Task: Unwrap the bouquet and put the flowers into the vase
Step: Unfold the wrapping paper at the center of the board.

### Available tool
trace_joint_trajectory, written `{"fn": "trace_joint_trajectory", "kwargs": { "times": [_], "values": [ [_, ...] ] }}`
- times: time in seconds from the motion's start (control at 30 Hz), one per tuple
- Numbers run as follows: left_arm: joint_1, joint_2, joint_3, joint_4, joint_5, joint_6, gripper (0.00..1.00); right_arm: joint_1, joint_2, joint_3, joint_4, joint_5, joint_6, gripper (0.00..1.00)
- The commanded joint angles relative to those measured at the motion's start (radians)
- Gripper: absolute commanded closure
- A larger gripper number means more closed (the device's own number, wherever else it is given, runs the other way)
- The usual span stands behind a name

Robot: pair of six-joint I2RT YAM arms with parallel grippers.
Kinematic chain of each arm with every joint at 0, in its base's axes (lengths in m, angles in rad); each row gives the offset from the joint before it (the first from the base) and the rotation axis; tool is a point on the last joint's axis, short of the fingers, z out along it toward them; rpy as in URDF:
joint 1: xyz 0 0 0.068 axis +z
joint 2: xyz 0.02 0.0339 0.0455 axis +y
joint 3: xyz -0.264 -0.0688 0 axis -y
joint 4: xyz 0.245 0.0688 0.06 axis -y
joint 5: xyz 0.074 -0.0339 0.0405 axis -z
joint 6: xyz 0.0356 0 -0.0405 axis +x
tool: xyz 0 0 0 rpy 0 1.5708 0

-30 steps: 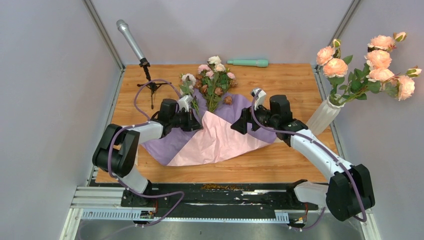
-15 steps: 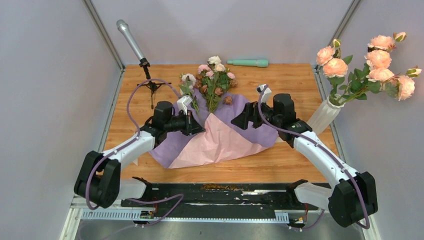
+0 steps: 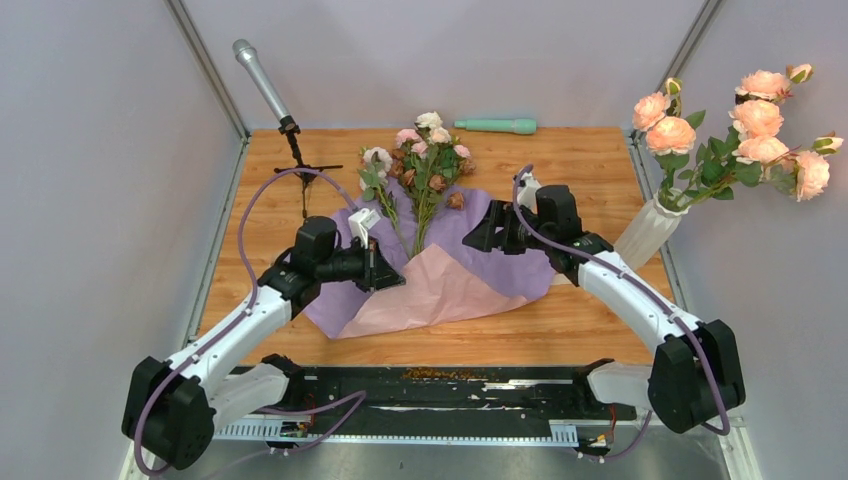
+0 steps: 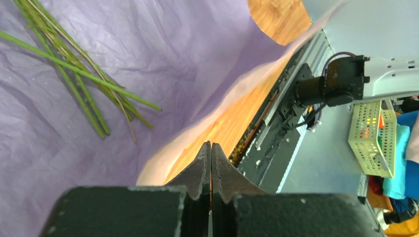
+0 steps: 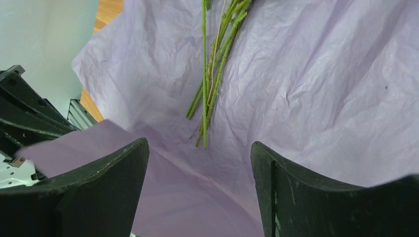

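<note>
A microphone (image 3: pixel 262 85) on a small tripod (image 3: pixel 303 175) stands at about 10 o'clock on the bench (image 3: pixel 580 160), well apart from everything else.

The left end effector (image 3: pixel 392 277) is held up at 8 o'clock from the flower stems. Its fingers (image 4: pixel 197 170) are pressed flat together on the edge of the pink fold of the wrapping paper (image 3: pixel 505 270), and that edge lifts off the wood up to the tips.

The paper is spread open in the middle of the bench, lilac side up, with a pink flap folded over toward 6 o'clock. The flowers (image 3: pixel 425 160) lie loose on it. Their pink, white and brown heads point to 12 o'clock and reach past the paper's far edge. The thin green stems (image 5: pixel 212 64) run back toward 6 o'clock and end on the lilac sheet, between the two end effectors.

A mint-green cylinder (image 3: pixel 497 126) lies on its side at 12 o'clock, just beyond the flower heads.

The right end effector (image 3: pixel 480 238), at 4 o'clock from the stems, hangs over the lilac paper with its jaws spread wide and nothing between them. The stem ends lie ahead of its fingers (image 5: pixel 291 192).

The vase (image 3: pixel 648 232) stands upright at 3 o'clock at the bench's right edge, behind the right arm's wrist. Its neck is filled by leafy branches of large peach-orange roses (image 3: pixel 757 120) that lean out to the right.
</note>
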Motion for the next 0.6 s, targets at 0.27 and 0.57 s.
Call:
{"fn": "trace_joint_trajectory", "kwargs": {
  "times": [0.27, 0.57],
  "values": [
    [-0.026, -0.096, 0.051, -0.096, 0.196, -0.003, 0.9, 0.034, -0.08, -0.157, -0.138, -0.068, 0.05, 0.27],
    [-0.026, -0.175, 0.237, -0.083, -0.037, -0.069, 0.12, 0.089, -0.196, -0.223, -0.332, -0.047, 0.045, 0.27]
  ]
}}
